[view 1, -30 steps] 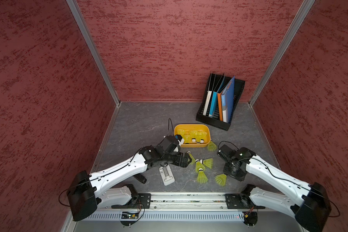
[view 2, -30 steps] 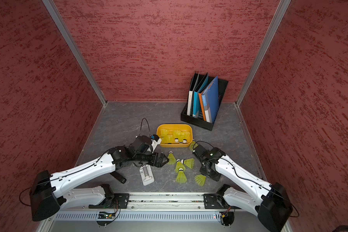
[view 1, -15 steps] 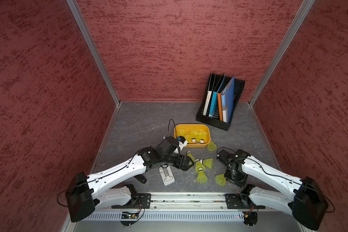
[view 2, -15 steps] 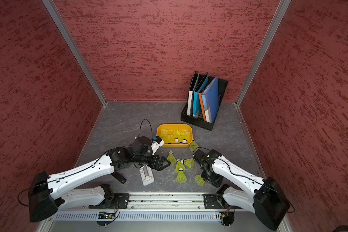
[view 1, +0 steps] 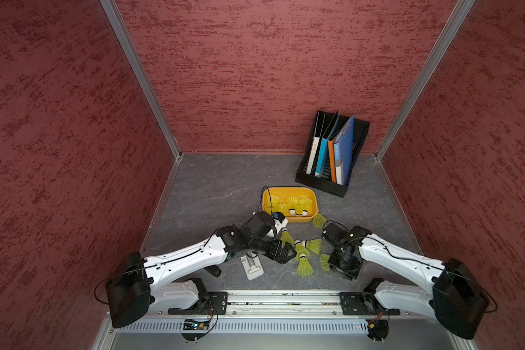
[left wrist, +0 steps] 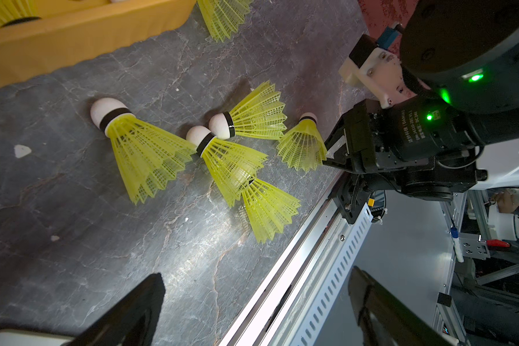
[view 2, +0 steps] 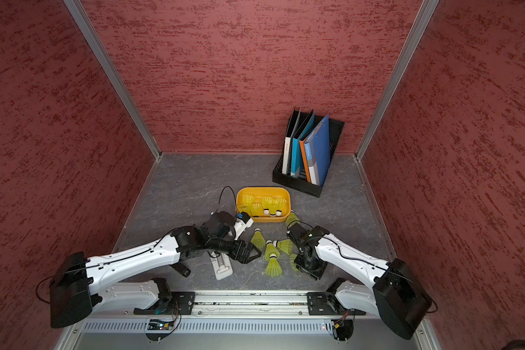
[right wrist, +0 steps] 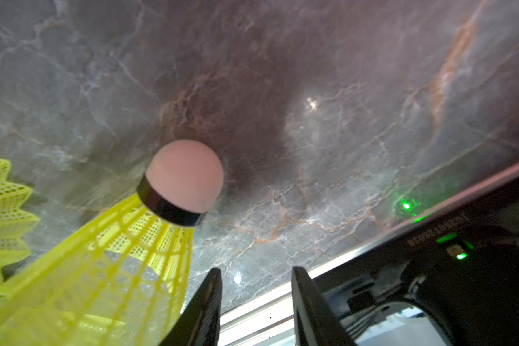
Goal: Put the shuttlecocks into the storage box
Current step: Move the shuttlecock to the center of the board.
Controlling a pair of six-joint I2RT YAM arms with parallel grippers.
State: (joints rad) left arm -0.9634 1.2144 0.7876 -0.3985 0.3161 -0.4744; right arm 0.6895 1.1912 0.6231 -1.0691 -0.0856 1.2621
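Note:
The orange-yellow storage box (view 1: 288, 189) (view 2: 262, 189) holds several neon shuttlecocks. Several more lie on the grey floor in front of it, among them shuttlecocks (view 1: 311, 245) (view 2: 270, 251) (left wrist: 231, 161), and another leans on the box's front right corner (view 1: 319, 219). My left gripper (view 1: 282, 253) (view 2: 249, 253) (left wrist: 255, 299) hovers wide open just left of this cluster, with nothing between its fingers. My right gripper (view 1: 341, 266) (view 2: 308, 266) (right wrist: 256, 269) is low at the cluster's right end. Its jaws stand a little apart and empty, and a shuttlecock (right wrist: 150, 239) (view 1: 325, 260) lies just outside one finger.
A black file rack (view 1: 331, 157) with folders stands at the back right. A white flat object (view 1: 252, 266) lies under my left forearm. The metal front rail (view 1: 285, 298) runs close in front of both grippers. Red walls enclose the floor.
My right gripper has moved toward the front and left, down beside the front-right shuttlecock. My left gripper has shifted slightly forward toward the cluster, still open.

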